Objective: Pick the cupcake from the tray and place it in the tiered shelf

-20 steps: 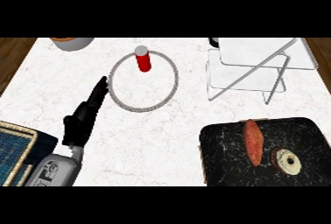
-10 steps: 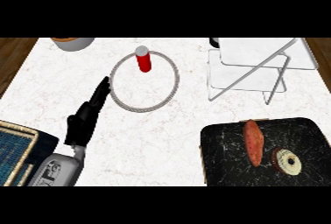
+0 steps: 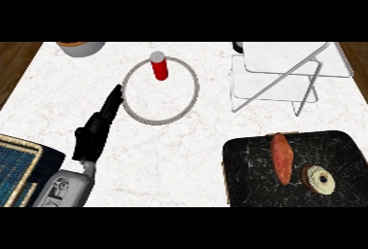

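The cupcake [image 3: 318, 179] lies on its side at the right of the black marbled tray [image 3: 251, 165], cream top with a dark centre facing me. Beside it on the tray lies a reddish-brown sweet potato [image 3: 282, 157]. The tiered shelf [image 3: 287, 73], grey wire with pale shelves, stands at the back right. My left hand [image 3: 97, 129] rests on the counter at the left with straight fingers pointing up toward a round plate, holding nothing. The right hand does not show.
A round plate [image 3: 159, 91] with a grey rim sits at the back centre with a red bottle [image 3: 159, 67] with a grey cap on its far edge. A bowl [image 3: 81, 47] is at the back left. A blue woven basket [image 3: 18, 168] lies at the lower left.
The left forearm has barely moved; the hand stays open. Nothing else has moved.
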### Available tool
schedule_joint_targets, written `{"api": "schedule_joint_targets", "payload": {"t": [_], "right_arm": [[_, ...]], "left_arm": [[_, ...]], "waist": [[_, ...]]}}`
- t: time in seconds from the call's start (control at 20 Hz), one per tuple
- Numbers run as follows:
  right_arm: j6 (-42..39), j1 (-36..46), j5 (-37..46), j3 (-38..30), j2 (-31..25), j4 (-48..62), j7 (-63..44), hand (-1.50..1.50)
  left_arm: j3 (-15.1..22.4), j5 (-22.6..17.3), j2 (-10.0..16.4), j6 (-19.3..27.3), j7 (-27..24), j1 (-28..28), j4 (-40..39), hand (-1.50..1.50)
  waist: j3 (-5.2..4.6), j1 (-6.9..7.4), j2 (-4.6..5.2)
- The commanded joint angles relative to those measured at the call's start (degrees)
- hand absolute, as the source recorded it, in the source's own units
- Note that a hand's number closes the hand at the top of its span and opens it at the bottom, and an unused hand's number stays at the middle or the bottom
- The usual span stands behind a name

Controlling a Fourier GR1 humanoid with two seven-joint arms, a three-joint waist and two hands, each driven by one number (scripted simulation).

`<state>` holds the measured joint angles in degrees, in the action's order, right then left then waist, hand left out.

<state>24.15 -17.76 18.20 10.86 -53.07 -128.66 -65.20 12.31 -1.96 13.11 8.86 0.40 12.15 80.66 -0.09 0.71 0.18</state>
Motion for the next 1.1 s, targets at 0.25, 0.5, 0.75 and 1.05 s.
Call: {"api": "schedule_joint_targets", "payload": {"t": [0.25, 0.5, 0.75, 1.05], "right_arm": [[-5.0, 7.1, 5.4, 1.5, 6.6, 2.5, -12.7, -1.5], [-6.6, 9.5, 7.7, 2.3, 11.2, 5.8, -11.6, -1.5], [-10.0, 14.1, 7.4, 1.5, 13.6, 10.6, -11.8, -1.5], [-8.3, 7.9, 14.5, 5.3, 19.8, 11.0, -8.7, -1.5]], "left_arm": [[-1.1, 0.0, 0.7, -2.3, -0.9, -4.0, 2.0, 0.0], [-1.0, 1.0, -1.1, -2.1, -2.8, -3.9, 0.7, 0.0], [-3.3, 1.3, 0.0, -3.3, -0.8, 0.8, -2.2, 0.0], [-3.1, 2.8, -1.2, -1.9, 0.3, -1.0, 0.8, 0.0]], "waist": [[0.02, -0.07, -0.13], [0.03, -0.31, -0.1], [0.02, -0.24, 0.07], [0.07, -0.71, -0.17]]}}
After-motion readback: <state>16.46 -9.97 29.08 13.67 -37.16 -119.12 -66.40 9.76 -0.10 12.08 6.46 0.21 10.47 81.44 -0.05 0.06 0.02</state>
